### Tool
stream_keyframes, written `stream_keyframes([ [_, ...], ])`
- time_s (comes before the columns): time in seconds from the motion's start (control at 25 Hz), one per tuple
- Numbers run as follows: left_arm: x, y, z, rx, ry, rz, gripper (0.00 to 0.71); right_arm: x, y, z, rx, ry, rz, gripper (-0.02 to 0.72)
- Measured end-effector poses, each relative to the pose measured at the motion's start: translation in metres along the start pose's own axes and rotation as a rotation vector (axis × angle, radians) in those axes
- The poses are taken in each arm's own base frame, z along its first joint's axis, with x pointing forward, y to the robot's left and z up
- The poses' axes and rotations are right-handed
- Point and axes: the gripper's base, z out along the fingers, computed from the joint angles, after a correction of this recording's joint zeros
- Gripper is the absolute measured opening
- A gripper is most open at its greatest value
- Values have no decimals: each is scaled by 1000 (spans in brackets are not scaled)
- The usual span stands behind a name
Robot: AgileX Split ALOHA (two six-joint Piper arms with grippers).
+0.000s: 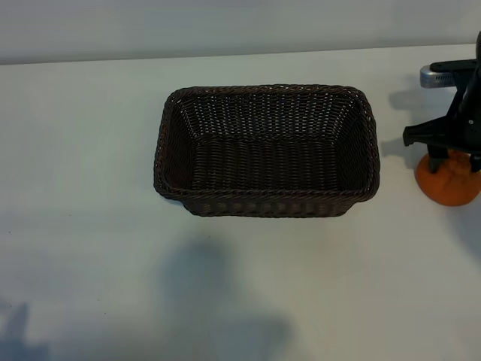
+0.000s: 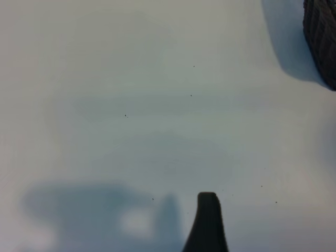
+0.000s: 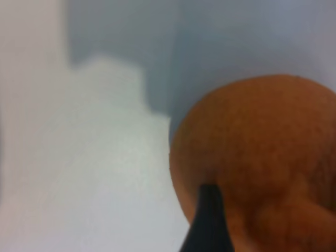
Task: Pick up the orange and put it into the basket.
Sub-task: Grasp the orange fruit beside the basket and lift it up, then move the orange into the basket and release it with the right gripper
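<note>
The orange point(image 1: 448, 183) rests on the white table at the far right, to the right of the dark brown wicker basket point(image 1: 267, 150), which has nothing in it. My right gripper point(image 1: 455, 159) is lowered from above onto the orange, open, with a finger on either side of the fruit. Close up, the orange point(image 3: 257, 152) fills the lower right of the right wrist view, and one black fingertip point(image 3: 209, 210) lies against its peel. My left gripper point(image 2: 169, 226) hangs open over bare table, away from both things, holding nothing; only one of its fingers point(image 2: 208, 220) shows.
The white tabletop point(image 1: 90, 226) stretches left of and in front of the basket. Its far edge meets a pale wall point(image 1: 225, 22). A corner of the basket point(image 2: 323, 37) shows in the left wrist view. The left arm's shadow falls on the table's near left.
</note>
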Motion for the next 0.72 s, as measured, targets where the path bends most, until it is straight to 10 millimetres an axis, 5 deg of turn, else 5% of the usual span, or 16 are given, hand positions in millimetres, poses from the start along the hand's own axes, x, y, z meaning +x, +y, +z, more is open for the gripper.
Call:
stream_keyframes([
  [0.24,0,0,0,0,0,0,594,0,0,0,-1,-2,-3,107],
  [0.56,0,0,0,0,0,0,594,1,0,-2,1,2,-24,90],
  [0.72,0,0,0,0,0,0,594,3,-2,-22,-1,-24,-31,87],
])
